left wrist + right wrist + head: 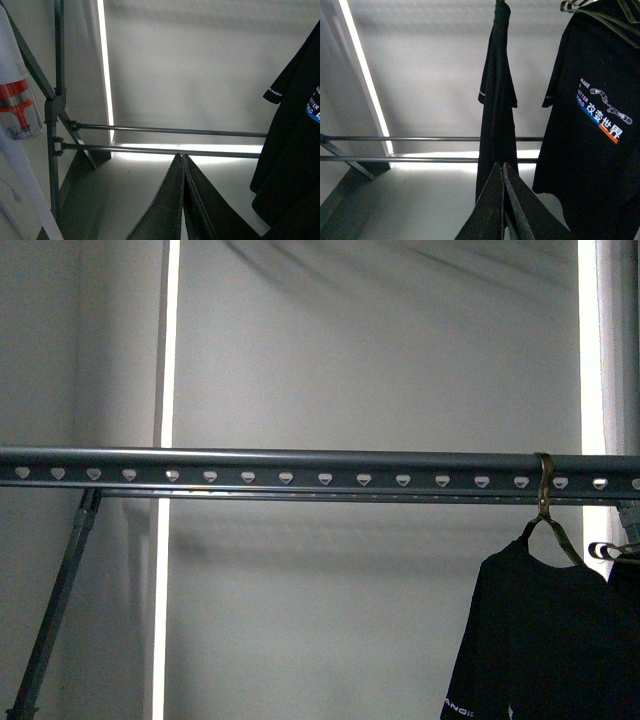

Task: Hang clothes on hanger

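The hanger (pixel 300 462), a long grey rail with a row of heart-shaped holes, crosses the front view. Near its right end the clothes (pixel 545 630), a black T-shirt, hang from an olive hook (pixel 543 495) looped over the rail. Neither gripper shows in that view. My left gripper (pixel 182 156) is shut with nothing in it, low and apart from the T-shirt (pixel 295 150), which hangs off to one side. My right gripper (pixel 501 164) is shut and empty too, with the printed T-shirt (pixel 600 165) hanging close beside it.
A second dark garment (pixel 628 590) with a wire clip (pixel 610 550) hangs at the rail's far right. A black garment (pixel 496 105) hangs edge-on just beyond my right gripper. Two lower cross bars (pixel 165 150) and a slanted leg (pixel 55 610) belong to the rack. A white-and-red object (pixel 17 100) stands beside the leg.
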Tool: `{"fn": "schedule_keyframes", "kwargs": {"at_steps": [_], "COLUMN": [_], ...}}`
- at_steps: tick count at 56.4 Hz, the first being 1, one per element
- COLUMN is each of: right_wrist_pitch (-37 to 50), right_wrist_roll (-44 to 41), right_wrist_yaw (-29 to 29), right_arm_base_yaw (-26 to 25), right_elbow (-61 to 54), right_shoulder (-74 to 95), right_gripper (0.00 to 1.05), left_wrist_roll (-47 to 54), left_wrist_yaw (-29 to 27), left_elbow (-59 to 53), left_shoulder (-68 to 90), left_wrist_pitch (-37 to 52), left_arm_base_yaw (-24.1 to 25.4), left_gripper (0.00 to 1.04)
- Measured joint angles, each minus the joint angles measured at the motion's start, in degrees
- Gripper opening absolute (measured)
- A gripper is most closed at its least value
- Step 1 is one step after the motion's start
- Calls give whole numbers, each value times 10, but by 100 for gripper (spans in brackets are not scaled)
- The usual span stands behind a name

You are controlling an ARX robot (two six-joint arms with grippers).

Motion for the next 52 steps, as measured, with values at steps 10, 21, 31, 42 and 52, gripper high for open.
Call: {"fn": "schedule_keyframes", "kwargs": {"at_steps": [10,21,31,42,52], "right_wrist_pitch": [0,0,0,0,0], "right_wrist_roll": [0,0,0,0,0], "right_wrist_yaw": [0,0,0,0,0], "right_arm_base_yaw": [0,0,0,0,0], "right_elbow": [0,0,0,0,0], "right_shoulder": [0,0,0,0,0], "right_gripper": [2,12,47,85,97], "left_wrist_roll": [0,0,0,0,0], "left_wrist_yaw": [0,0,0,0,0], "left_elbow": [0,0,0,0,0], "left_shoulder": [-26,-123,-123,-124,-124], "left_wrist_pitch": [-26,-127,-128,-128,-128], "left_arm_base_yaw": [0,0,0,0,0], "left_gripper": [4,4,32,69,99]}}
